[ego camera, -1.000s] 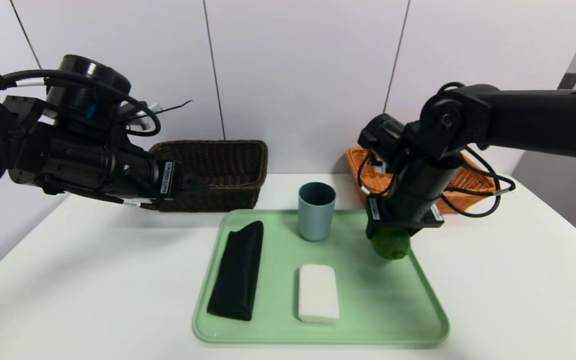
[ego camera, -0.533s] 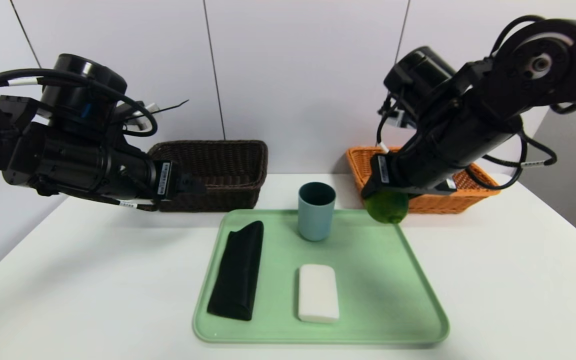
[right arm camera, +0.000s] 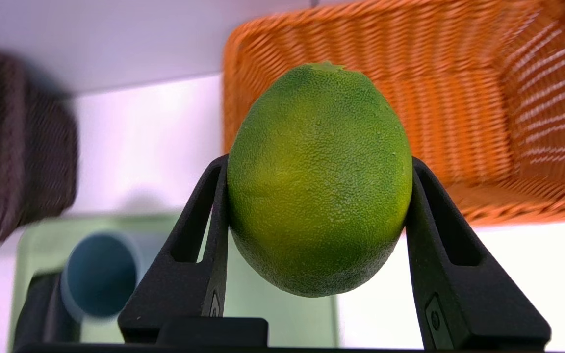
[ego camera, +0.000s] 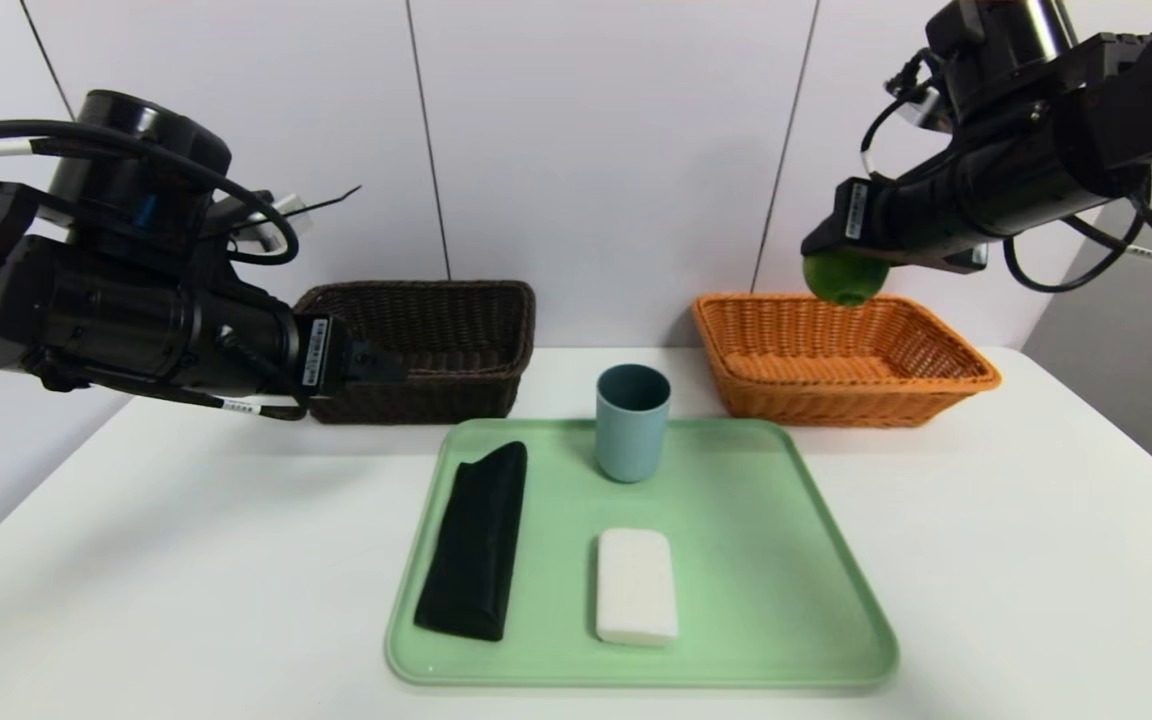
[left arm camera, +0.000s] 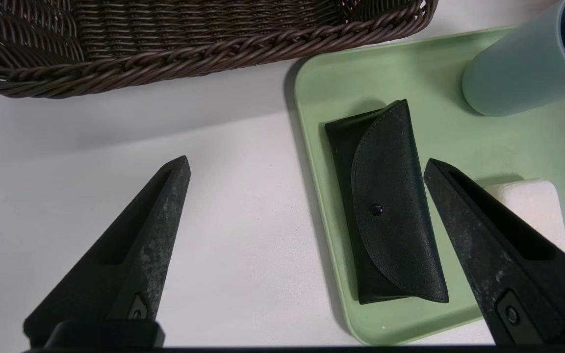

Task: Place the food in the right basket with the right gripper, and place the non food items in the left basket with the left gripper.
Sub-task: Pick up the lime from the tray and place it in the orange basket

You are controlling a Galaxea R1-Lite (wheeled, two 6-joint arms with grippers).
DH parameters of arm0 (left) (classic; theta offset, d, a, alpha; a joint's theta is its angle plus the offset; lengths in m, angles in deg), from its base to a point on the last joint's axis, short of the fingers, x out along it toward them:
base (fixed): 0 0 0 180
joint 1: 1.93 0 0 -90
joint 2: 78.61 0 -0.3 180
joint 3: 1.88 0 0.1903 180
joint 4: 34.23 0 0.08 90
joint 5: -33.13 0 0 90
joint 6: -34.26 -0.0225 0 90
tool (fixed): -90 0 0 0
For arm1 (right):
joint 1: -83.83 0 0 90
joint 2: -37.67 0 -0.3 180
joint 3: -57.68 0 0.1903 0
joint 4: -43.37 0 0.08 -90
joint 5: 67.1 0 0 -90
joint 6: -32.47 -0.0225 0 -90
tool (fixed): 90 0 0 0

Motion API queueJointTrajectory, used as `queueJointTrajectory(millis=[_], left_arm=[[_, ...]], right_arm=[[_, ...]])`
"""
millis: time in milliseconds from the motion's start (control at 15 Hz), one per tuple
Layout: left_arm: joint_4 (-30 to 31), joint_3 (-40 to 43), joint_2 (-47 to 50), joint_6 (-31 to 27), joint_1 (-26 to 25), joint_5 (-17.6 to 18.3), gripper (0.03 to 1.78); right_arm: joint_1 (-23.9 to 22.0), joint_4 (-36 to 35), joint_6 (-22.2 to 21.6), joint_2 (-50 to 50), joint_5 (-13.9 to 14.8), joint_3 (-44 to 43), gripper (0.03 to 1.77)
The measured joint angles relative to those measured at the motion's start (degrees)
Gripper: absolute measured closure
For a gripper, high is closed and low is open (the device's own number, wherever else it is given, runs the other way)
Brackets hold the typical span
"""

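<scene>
1. The right gripper [right arm camera: 319, 196] has its fingers clamped on both sides of the lime [ego camera: 845, 277], holding it up in the air by the orange basket [ego camera: 856, 403], at the side toward the cup [ego camera: 633, 423].
2. The left gripper [left arm camera: 307, 166] is held off near the dark basket [ego camera: 426, 400], fingers wide apart with nothing between them.
3. What worries me most is the lime slipping. It is round and smooth-sided, and the fingers seem to pinch it only around its middle, so a jolt could roll it loose.
4. If they let go from this high, it might bounce off the wicker or strike the rim and land on the tabletop [ego camera: 1016, 520]. I'd want it further over the basket and lower first.
5. Lowered too near the side wall, the fingers could catch the rim and drag the basket along.
6. As for looks, the lime is a plump, slightly egg-shaped fruit, deep green with a yellowish flush, its skin finely pitted and a small pale-green stem scar at one end. I see no bruise on the side facing the wrist.
7. The upright cup, the black case [ego camera: 473, 542] and the white block [ego camera: 636, 586] all sit apart on the green tray [ego camera: 766, 672], waiting for the other arm.
</scene>
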Motion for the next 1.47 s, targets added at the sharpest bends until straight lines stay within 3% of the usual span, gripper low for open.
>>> queueJointTrajectory(millis=[400, 800, 1133, 1467], left_arm=[[-0.26, 0.41, 0.54, -0.02, 0.2, 0.0, 0.12], [-0.33, 0.5, 0.63, 0.0, 0.23, 0.02, 0.12], [-0.22, 0.39, 0.34, -0.02, 0.21, -0.02, 0.12], [0.24, 0.28, -0.05, 0.89, 0.21, -0.17, 0.12]], right_arm=[[-6.34, -4.24, 0.41, -8.72, -0.77, -0.02, 0.81], [-8.66, -9.46, 0.63, -16.98, -0.74, 0.0, 0.81], [-9.53, -9.56, 1.21, -19.58, -0.74, 0.0, 0.81], [-9.68, -9.97, 1.71, -19.64, -0.72, 0.0, 0.46]])
